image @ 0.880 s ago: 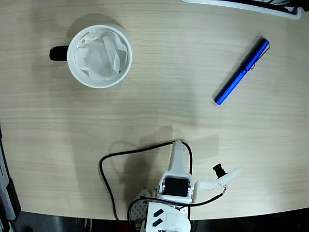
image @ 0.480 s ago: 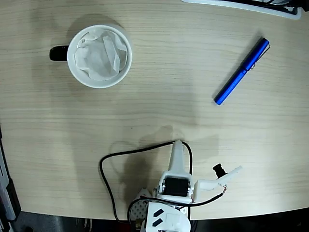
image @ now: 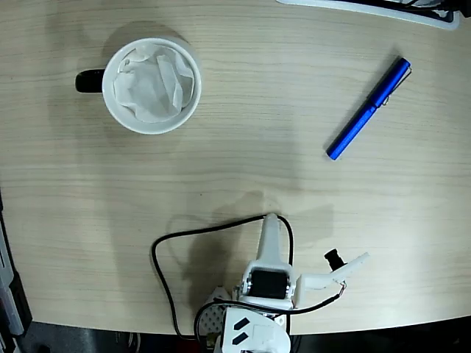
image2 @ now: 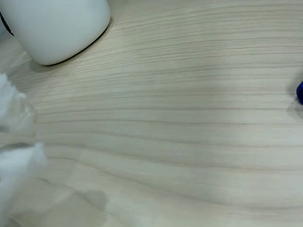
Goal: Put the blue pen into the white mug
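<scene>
Fixed view, from above: my gripper [image: 313, 254] sits at the table's [image: 243, 162] bottom edge, fingers shut and empty. The blue pen [image: 369, 108] lies diagonally at upper right, well apart from me. To grasp it well, I judge I should reach across and close over the middle of its barrel. The white mug [image: 151, 85], upper left, holds crumpled tissue [image: 154, 87].

Wrist view: the mug's wall [image2: 54, 26] shows top left; a sliver of blue at the right edge.
</scene>
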